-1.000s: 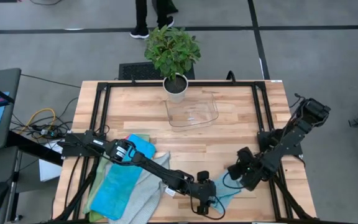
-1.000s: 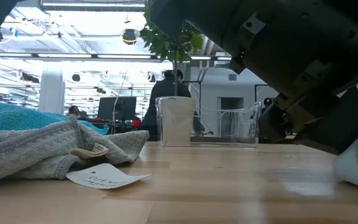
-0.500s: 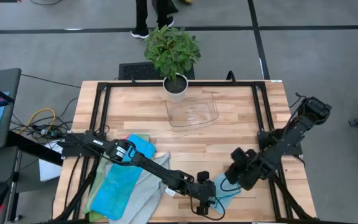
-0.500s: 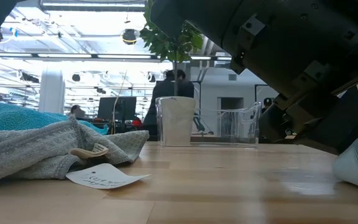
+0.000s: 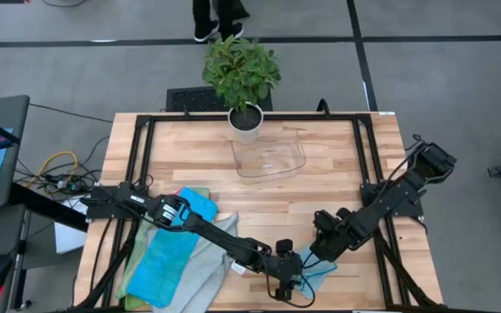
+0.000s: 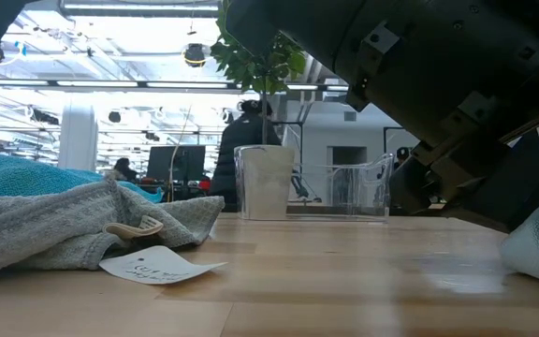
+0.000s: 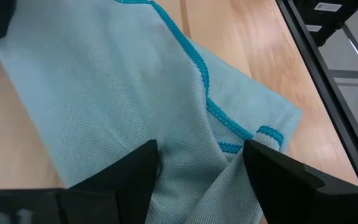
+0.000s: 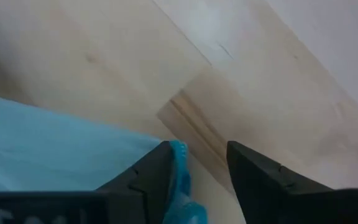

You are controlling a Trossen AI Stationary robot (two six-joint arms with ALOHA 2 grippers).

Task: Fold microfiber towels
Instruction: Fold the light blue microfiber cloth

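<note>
Here, the left gripper (image 5: 292, 283) sat low at the table's near edge, fingers (image 7: 277, 168) spread apart with folds of the light blue towel (image 7: 129, 106) between them. The right gripper (image 5: 318, 246) stood just beside it, jaws parted over the same towel's teal edging (image 8: 180, 163). Wooden table (image 5: 320, 187) beneath both. Left of the grippers: grey towel (image 5: 207, 261), paper tag (image 6: 162, 267), bright blue towel (image 5: 168, 256). Far side: clear plastic tray (image 5: 270, 156), potted plant (image 5: 242, 74). A person (image 6: 234, 154) stood beyond.

- Your left gripper (image 5: 287, 280) is low at the near table edge, arm stretched far across, its 2 fingers (image 7: 129, 177) apart.
- Your right gripper (image 5: 320, 246) is just beside it, fingers (image 8: 157, 171) also parted.
</note>
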